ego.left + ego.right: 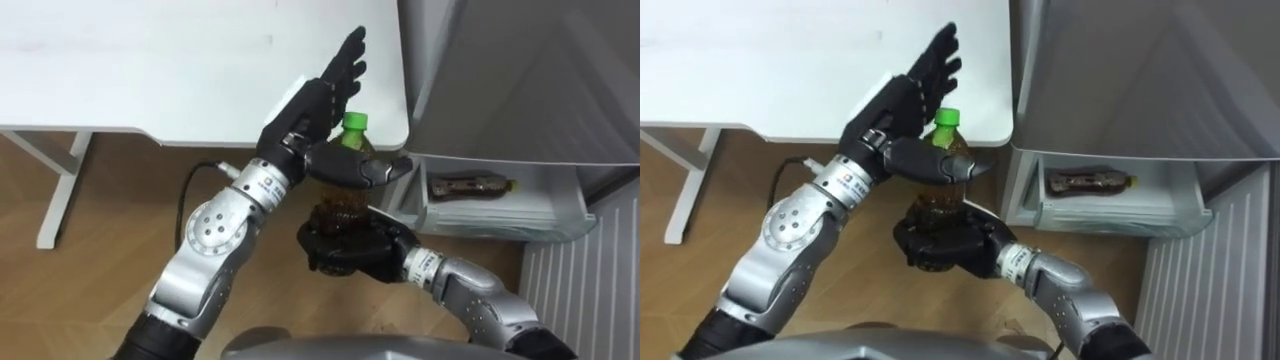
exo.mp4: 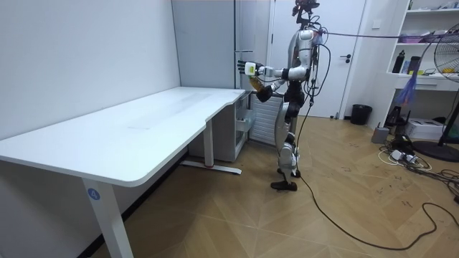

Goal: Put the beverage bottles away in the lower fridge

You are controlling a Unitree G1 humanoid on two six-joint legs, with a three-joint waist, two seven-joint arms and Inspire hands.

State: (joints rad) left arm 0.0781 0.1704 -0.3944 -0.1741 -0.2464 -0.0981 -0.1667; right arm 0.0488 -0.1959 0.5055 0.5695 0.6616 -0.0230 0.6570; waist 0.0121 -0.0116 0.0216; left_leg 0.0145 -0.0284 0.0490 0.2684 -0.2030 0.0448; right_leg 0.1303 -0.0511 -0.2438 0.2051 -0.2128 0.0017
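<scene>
A bottle of brown tea (image 1: 345,203) with a green cap (image 1: 353,124) stands upright in front of my chest. My right hand (image 1: 350,250) is curled round its base from below. My left hand (image 1: 315,100) lies against the bottle's upper part, its fingers straight and pointing up over the table edge, its thumb (image 1: 362,166) laid across the bottle's shoulder. To the right, the lower fridge drawer (image 1: 500,218) stands pulled out, and another brown drink bottle (image 1: 468,185) lies flat in it. In the room view I stand to the right of the table's far end and the grey fridge, with the bottle (image 2: 251,69) raised.
The white table (image 1: 150,70) spans the upper left, its rounded corner just behind the bottle. The grey fridge body (image 1: 520,80) rises at the right above the open drawer. Below is wooden floor (image 1: 110,210). A white table leg (image 1: 55,195) stands at the left.
</scene>
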